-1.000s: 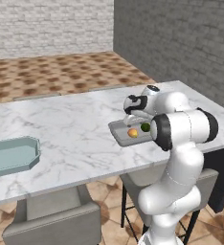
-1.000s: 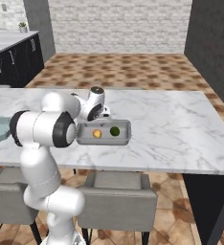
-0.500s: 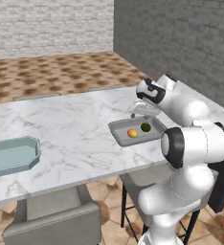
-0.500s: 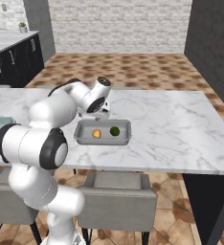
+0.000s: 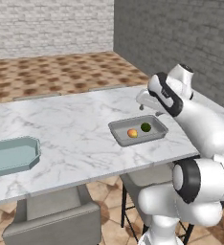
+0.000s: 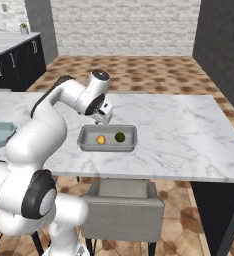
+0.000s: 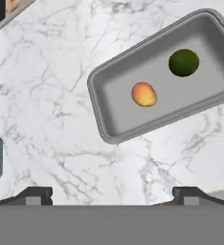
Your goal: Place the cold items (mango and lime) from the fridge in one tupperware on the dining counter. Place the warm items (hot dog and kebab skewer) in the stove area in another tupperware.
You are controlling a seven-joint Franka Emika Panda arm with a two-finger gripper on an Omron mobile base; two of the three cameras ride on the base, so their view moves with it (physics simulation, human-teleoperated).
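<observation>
Swinging up and away from the grey tupperware (image 5: 138, 130) over the last second, the arm is now carrying the hand (image 7: 111, 192) higher above the marble worktop (image 5: 71, 134), off to one side of the tray, with its fingertips (image 7: 35, 195) standing wide apart and gripping nothing. Inside that tupperware the mango (image 7: 144, 94) and the lime (image 7: 184, 62) are lying a little apart, neither touching the wall, so the cold half of the task is looking finished. What is remaining, judging from here, is the warm pair at the stove area (none of it is visible now): the arm is already clear of the tray rim. Counting: one mango, one lime, one grey tupperware holding them, and one second, pale teal tupperware (image 5: 11, 155) sitting well apart on the same worktop.
</observation>
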